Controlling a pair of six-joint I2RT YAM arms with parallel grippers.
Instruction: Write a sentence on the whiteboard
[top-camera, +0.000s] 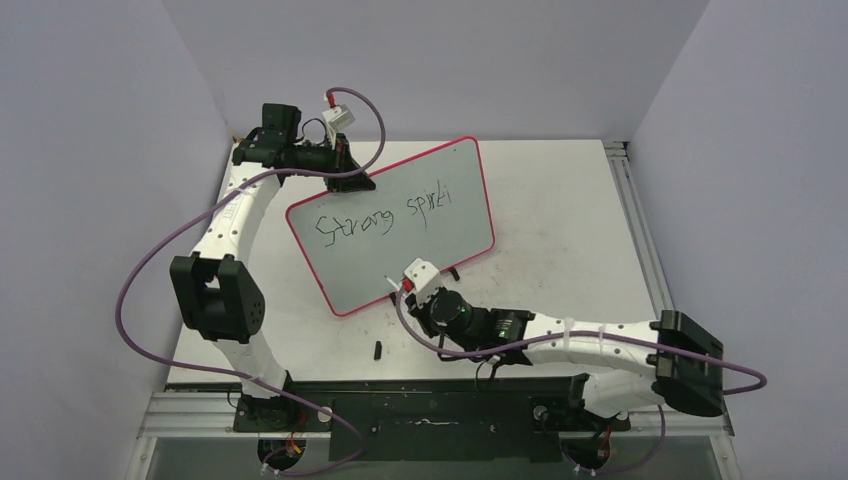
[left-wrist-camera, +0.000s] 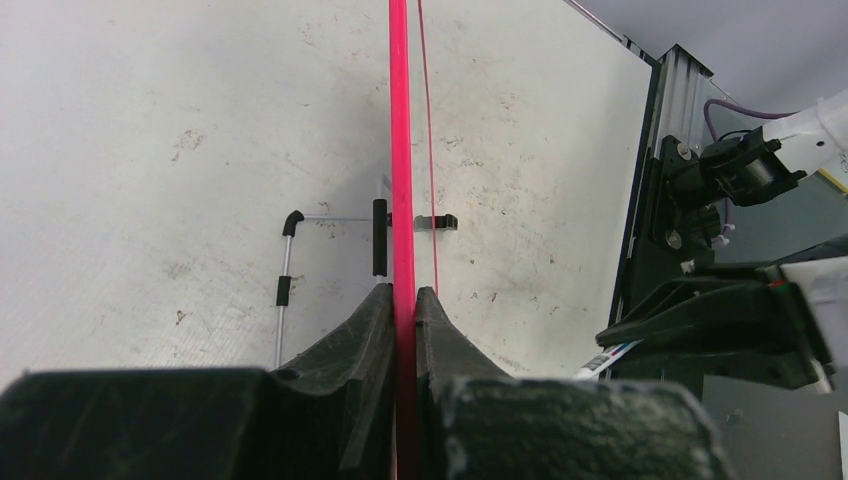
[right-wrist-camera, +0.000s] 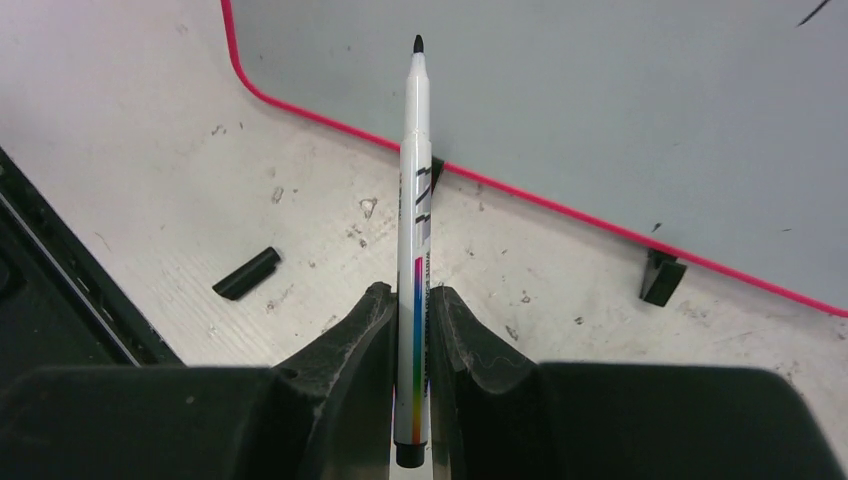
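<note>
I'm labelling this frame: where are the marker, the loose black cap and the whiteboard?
marker (right-wrist-camera: 415, 180): right wrist view, white barrel.
black cap (right-wrist-camera: 246, 273): right wrist view, its middle.
whiteboard (top-camera: 365, 262): top external view, bare lower face.

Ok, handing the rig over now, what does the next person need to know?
Left gripper shut on the whiteboard rim at its far-left corner.
Right gripper shut on the marker, uncapped, tip near the board's near edge; contact unclear.
Cap lies on the table by the right arm.
Done: one line of the sentence, reading roughly "Strong spirit".
Left: lower half is blank; any further words go there.
</note>
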